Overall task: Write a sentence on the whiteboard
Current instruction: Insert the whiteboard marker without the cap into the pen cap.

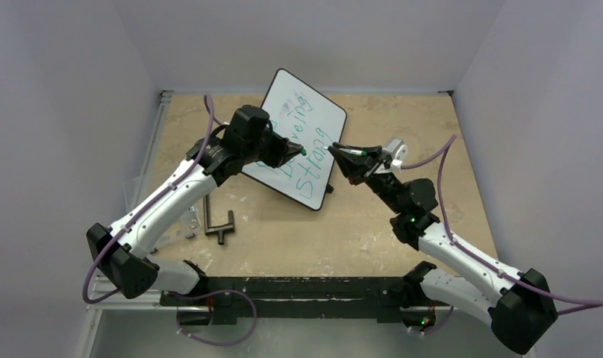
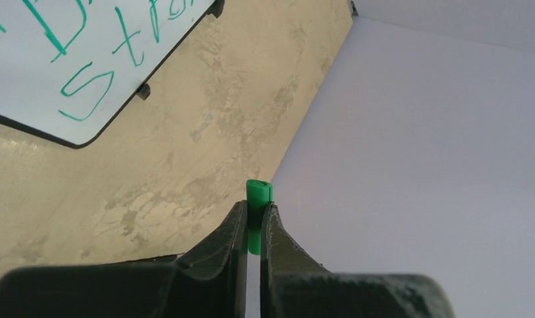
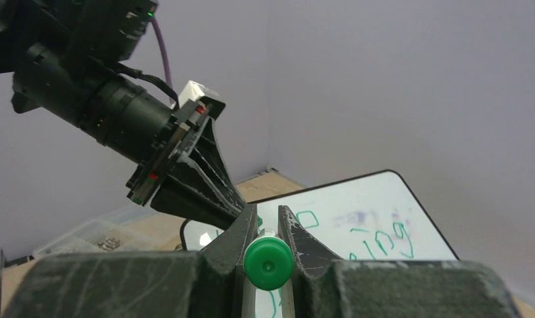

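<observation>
The whiteboard (image 1: 325,112) sits askew at the far middle of the table (image 1: 425,149), and the sentence (image 1: 312,168) in green looks finished, so the step in hand is probably recapping. The left gripper (image 2: 253,215) is clamped on a green cap (image 2: 258,193) and the right gripper (image 3: 268,218) on the marker (image 3: 268,262), which must next be lined up squarely and pressed together. A dark T-shaped tool (image 1: 218,222) lies on the mottled tan surface, with pale walls close around
</observation>
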Robot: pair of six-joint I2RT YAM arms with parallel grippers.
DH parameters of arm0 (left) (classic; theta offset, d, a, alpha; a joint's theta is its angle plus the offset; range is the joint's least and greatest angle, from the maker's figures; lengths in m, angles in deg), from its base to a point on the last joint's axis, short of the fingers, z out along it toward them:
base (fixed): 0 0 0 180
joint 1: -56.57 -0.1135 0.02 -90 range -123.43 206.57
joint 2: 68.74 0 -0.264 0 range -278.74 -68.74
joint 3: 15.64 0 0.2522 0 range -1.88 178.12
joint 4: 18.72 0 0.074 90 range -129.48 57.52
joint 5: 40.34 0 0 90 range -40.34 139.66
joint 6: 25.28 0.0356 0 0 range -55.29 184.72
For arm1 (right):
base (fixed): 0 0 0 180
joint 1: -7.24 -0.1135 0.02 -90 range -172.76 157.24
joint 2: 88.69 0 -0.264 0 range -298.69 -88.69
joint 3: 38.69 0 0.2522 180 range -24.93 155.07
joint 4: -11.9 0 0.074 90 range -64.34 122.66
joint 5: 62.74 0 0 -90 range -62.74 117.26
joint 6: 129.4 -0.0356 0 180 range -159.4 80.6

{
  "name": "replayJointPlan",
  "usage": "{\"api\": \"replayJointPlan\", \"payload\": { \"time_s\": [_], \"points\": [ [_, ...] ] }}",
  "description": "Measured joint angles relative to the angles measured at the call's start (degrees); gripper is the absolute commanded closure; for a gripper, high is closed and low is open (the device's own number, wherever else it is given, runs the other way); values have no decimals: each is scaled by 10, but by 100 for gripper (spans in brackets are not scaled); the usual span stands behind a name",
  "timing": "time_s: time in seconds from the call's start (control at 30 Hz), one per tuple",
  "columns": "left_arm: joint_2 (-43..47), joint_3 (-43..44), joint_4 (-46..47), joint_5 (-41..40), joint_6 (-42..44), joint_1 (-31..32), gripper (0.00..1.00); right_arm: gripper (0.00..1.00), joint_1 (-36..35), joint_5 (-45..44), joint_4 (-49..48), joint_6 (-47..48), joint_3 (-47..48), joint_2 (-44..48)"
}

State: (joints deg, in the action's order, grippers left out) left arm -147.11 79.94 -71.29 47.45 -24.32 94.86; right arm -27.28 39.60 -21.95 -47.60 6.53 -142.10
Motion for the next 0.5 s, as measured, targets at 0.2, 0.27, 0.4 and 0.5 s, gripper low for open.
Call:
{"api": "replayJointPlan", "payload": {
  "time_s": [0.2,0.27,0.4,0.5],
  "points": [
    [1,-19,-4,30,-71,-4,100,100,-45,-8,-57,61,-1,-20],
    [1,-30,2,43,-94,-5,100,100,-54,-9,-71,78,-1,-31],
    [1,-48,18,68,-127,-8,100,100,-69,-16,-80,105,-2,-48],
    [3,-62,38,80,-146,-9,100,100,-78,-24,-82,119,-3,-53]
  ]
}}
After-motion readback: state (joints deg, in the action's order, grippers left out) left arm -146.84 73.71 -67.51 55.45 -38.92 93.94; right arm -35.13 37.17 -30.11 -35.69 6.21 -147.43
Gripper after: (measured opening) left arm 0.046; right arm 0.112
